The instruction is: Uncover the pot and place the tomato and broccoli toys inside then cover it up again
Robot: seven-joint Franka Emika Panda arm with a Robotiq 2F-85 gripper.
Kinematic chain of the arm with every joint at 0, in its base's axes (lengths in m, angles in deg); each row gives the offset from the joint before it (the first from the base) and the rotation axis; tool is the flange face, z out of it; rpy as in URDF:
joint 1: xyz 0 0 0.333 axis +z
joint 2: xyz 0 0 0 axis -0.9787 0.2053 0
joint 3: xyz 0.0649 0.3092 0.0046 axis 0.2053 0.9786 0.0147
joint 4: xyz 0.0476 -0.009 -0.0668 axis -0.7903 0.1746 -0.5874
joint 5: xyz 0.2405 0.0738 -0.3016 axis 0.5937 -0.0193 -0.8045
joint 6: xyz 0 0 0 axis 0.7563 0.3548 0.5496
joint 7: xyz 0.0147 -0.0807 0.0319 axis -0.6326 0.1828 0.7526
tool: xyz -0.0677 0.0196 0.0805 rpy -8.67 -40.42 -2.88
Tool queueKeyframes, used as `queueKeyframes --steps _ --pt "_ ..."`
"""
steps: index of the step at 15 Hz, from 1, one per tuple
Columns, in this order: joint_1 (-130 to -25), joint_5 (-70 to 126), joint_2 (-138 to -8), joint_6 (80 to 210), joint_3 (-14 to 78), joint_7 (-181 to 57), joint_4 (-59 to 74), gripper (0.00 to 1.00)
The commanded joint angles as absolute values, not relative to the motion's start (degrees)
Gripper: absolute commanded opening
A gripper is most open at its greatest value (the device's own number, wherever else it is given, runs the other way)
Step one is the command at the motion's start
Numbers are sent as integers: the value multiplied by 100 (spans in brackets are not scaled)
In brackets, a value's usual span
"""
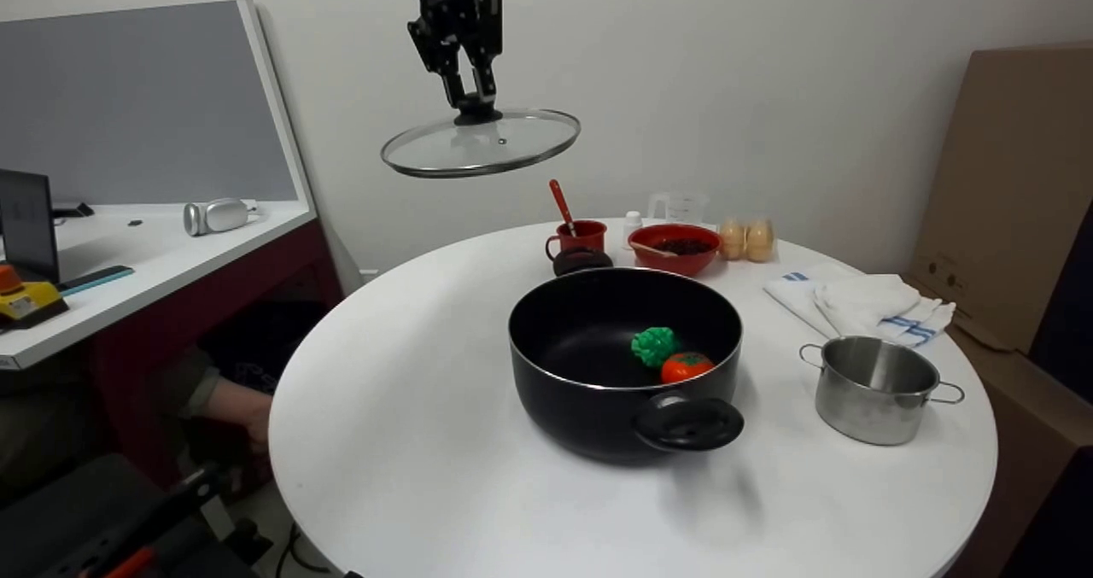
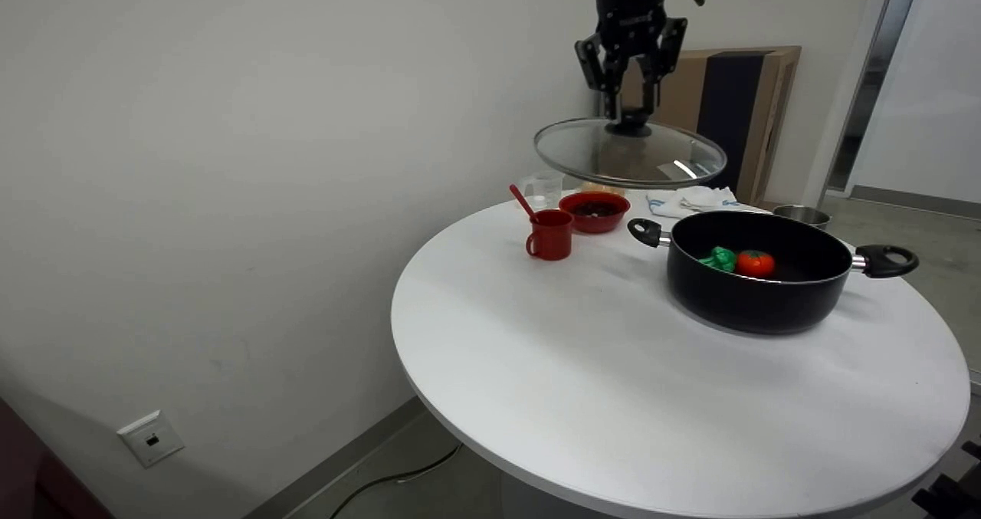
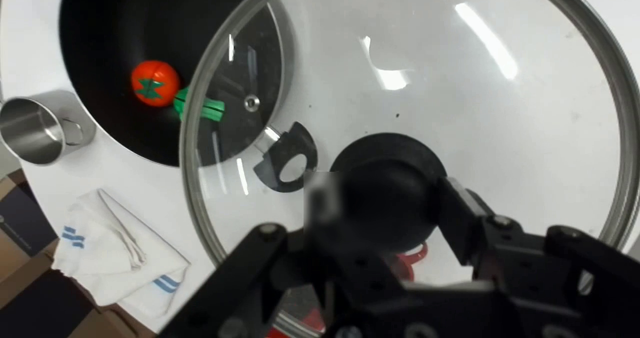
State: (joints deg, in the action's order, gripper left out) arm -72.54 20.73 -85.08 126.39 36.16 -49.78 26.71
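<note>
My gripper point(image 1: 474, 100) is shut on the dark knob of the glass lid point(image 1: 534, 138), as both exterior views show. The lid hangs high over the table, off to one side of the pot. In the wrist view the knob sits between the fingers point(image 3: 460, 218), and the lid's rim point(image 3: 612, 53) fills much of the picture. Below, the wide black pot point(image 1: 589, 416) stands uncovered on the round table. Inside it lie the red-orange tomato point(image 1: 686, 367) and the green broccoli point(image 1: 654, 347), side by side. Through the glass, the broccoli's stem point(image 3: 212, 109) shows in the wrist view.
Beside the pot stands a small steel pot point(image 1: 871, 403), with a folded white towel point(image 1: 862, 300) behind it. Along the back are a red mug point(image 2: 550, 235) with a spoon, a red bowl point(image 2: 594, 221), a clear measuring cup point(image 1: 683, 208) and egg-like items point(image 1: 745, 241).
</note>
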Motion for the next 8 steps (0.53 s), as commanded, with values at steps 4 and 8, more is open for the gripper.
queueKeyframes --steps 4,8 --pt "-7957 1981 -9662 12895 3313 -5402 3818 24" --pt "-8330 2005 -9722 13057 3087 -5527 3975 24"
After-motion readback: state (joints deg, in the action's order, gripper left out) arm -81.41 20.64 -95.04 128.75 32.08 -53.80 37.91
